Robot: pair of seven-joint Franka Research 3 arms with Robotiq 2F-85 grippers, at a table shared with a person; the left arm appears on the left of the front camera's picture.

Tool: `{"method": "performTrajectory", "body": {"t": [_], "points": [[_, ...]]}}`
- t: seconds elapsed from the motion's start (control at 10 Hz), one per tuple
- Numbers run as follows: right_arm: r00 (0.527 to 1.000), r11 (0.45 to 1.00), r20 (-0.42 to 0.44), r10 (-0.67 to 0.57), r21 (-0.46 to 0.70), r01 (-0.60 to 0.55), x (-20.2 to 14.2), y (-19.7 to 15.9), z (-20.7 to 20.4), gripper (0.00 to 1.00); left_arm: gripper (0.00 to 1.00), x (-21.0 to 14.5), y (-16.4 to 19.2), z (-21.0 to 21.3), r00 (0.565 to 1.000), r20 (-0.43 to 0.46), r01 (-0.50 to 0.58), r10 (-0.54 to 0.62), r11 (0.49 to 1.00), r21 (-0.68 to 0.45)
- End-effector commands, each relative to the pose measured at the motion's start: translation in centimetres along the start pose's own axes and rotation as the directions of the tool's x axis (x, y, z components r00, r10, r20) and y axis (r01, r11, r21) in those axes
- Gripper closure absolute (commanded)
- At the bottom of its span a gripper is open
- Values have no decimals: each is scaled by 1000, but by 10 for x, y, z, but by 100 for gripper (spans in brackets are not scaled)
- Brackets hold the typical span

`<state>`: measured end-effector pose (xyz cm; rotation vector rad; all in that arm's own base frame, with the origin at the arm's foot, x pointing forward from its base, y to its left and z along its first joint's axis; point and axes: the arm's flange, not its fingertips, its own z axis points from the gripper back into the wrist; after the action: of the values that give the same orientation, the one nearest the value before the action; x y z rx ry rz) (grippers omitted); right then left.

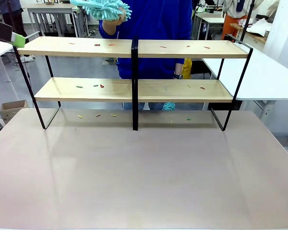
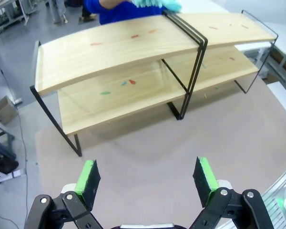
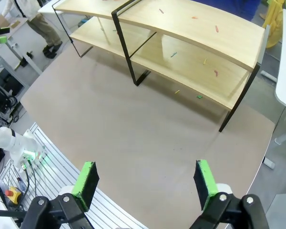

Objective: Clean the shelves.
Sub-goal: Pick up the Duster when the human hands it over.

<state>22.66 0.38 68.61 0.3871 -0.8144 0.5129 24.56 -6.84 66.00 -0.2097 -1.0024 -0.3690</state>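
Tabletop point(image 1: 144, 182) bears the shelves point(image 1: 86, 47); left claw point(image 2: 147, 177) and right claw point(image 3: 145, 179) both spread apart.

Behind the shelves point(image 1: 53, 47), the person point(image 1: 149, 28) is cut off above the chest by the top edge, and so is the fluffy teal duster point(image 1: 103, 8) held above them. The coloured scraps point(image 1: 102, 86) on the shelves are too small for you to identify.

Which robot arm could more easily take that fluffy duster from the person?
Left, probably: the left gripper, open, sits by the shelves' left end, on the side where the duster is held. The right gripper hangs farther back.
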Motion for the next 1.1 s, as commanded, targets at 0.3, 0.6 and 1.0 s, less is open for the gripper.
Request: {"method": "performTrajectory", "body": {"t": [0.3, 0.6, 1.0], "points": [[993, 999, 113, -43, 27, 40, 7, 23, 1, 0, 0, -2, 0, -2, 1000, -23, 7, -7, 1000, -6], [981, 987, 129, -145, -50, 153, 18, 58, 1, 0, 0, -2, 0, -2, 1000, -23, 7, -7, 1000, -6], [956, 952, 84, -281, -105, 289, 42, 76, -24, 0, 0, -2, 0, -2, 1000, -23, 7, -7, 1000, -6]]}}
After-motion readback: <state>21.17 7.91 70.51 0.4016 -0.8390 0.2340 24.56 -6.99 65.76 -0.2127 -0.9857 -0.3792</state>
